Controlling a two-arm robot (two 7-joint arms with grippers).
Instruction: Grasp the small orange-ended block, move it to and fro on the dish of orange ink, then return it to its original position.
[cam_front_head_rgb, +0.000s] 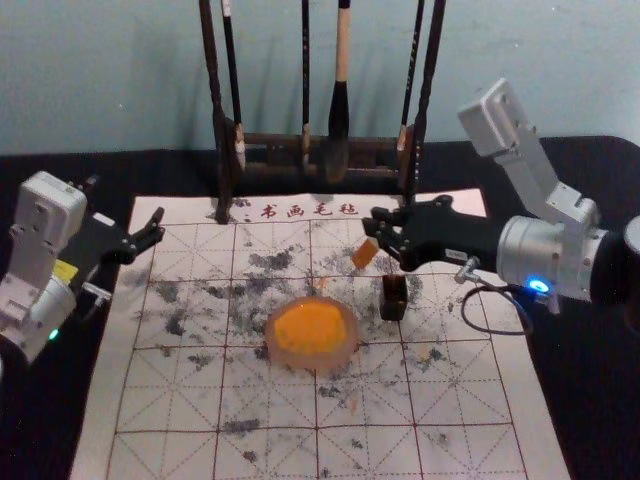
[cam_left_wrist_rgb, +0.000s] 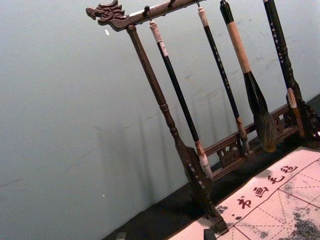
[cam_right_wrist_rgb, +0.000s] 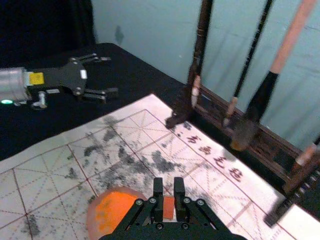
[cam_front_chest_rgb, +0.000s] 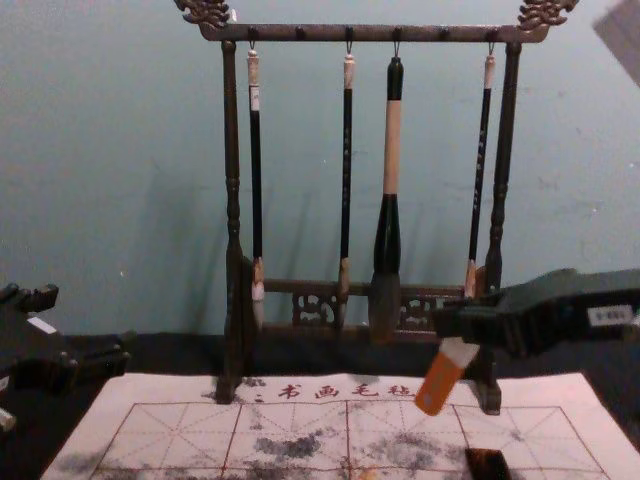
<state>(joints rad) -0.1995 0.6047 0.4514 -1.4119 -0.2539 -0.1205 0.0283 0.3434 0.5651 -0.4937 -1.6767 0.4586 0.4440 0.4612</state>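
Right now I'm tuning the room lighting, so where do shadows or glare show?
Head view: the blue light on the right arm glares whitish at its centre; the parked left arm has a smaller green glow. Left wrist view: soft shadows of hanging brushes on the wall. Chest view: the right gripper holds the block above the mat, orange end glare-free.

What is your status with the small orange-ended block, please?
Right gripper shut on orange-ended block, raised above white mat. Left gripper open, empty, far left. Small dark square cup near round orange-ink dish, possible snag.
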